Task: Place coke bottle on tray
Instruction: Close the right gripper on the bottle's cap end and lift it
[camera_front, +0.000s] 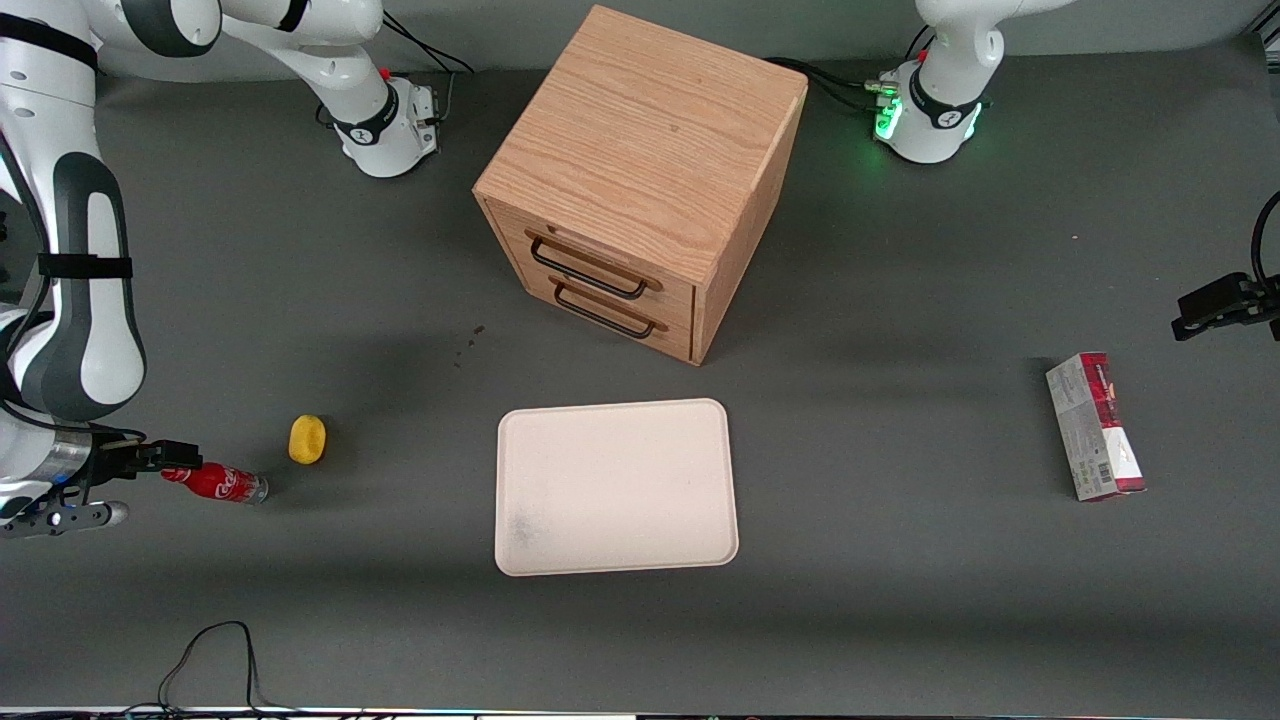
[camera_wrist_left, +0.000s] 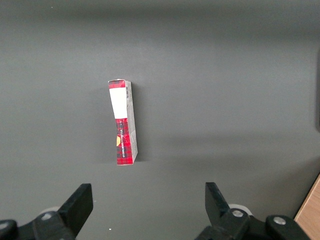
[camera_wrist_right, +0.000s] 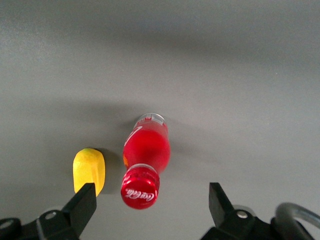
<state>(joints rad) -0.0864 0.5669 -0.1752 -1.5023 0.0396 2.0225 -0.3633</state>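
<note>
The coke bottle (camera_front: 217, 483) stands upright on the grey table at the working arm's end, its red cap pointing at my gripper. In the right wrist view the bottle (camera_wrist_right: 146, 152) shows cap-first with its clear base away from the camera. My gripper (camera_front: 150, 462) is well above the table just at the cap, open, with the cap between the spread fingers (camera_wrist_right: 82, 202) but untouched. The gripper also shows in the right wrist view (camera_wrist_right: 150, 205). The cream-white tray (camera_front: 615, 487) lies flat mid-table, empty, well away toward the parked arm's end from the bottle.
A yellow lemon-shaped lump (camera_front: 307, 439) lies close beside the bottle, a little farther from the front camera; it shows by one finger (camera_wrist_right: 89, 169). A wooden two-drawer box (camera_front: 640, 180) stands farther back than the tray. A red-and-grey carton (camera_front: 1095, 427) lies toward the parked arm's end.
</note>
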